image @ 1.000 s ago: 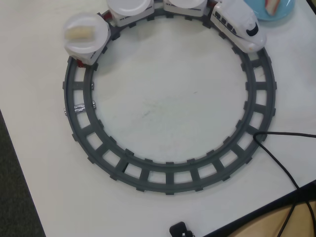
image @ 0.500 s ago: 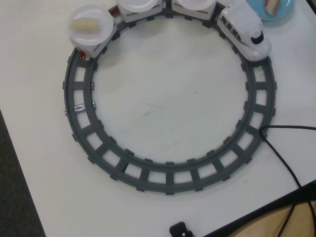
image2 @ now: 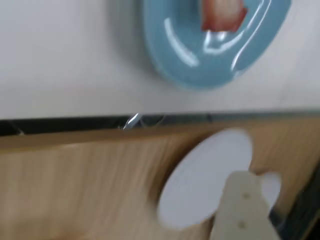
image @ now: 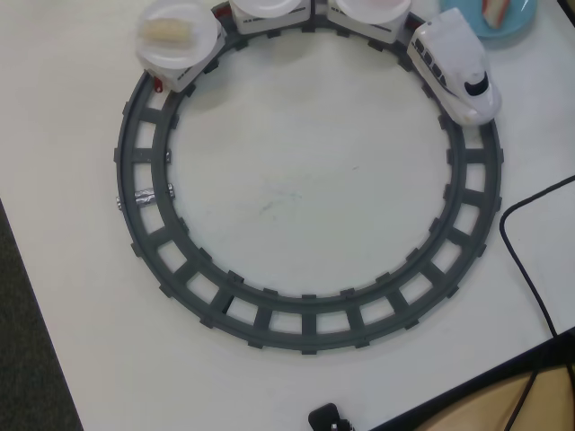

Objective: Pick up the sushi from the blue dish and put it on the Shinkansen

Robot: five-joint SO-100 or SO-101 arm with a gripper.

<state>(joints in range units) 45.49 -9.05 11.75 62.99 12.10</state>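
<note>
Cream claw (image2: pixel 245 210), blurred, grip unclear, apparently apart from blue dish (image2: pixel 175 55) with sushi (image2: pixel 222 15).

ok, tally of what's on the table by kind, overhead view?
Shinkansen: 1 engine
White round plates on the cars: 3
Pale beige piece, on the left plate: 1
Blue dish, partly cropped: 1
Sushi on it: 1
Grey ring track: 1
Black cable: 1
Total: 9
</note>
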